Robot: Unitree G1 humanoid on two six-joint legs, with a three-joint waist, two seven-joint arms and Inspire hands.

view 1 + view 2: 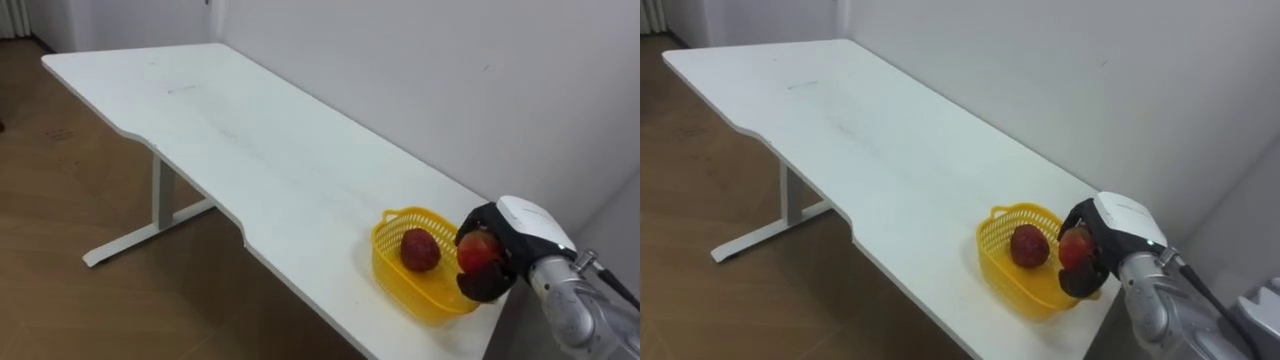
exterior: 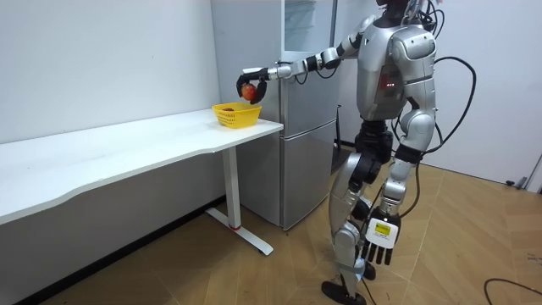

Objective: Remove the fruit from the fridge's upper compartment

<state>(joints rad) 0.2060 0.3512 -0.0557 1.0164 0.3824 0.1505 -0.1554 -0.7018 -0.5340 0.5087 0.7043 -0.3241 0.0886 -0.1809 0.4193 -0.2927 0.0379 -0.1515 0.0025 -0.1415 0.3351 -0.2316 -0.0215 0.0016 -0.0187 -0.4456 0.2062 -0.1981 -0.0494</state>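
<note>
The right hand (image 1: pixel 522 228) is curled tight round a red fruit (image 1: pixel 478 250), with the yellow basket (image 1: pixel 388 262) on the white table (image 1: pixel 250 150) just beneath and left of it holding a second red fruit (image 1: pixel 420 250), while the left hand (image 2: pixel 381 241) hangs low with straight fingers.

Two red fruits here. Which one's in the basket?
The darker fruit, lying on the floor of the yellow basket. The other fruit is off the table, clasped in the right hand beside the basket's rim.
</note>
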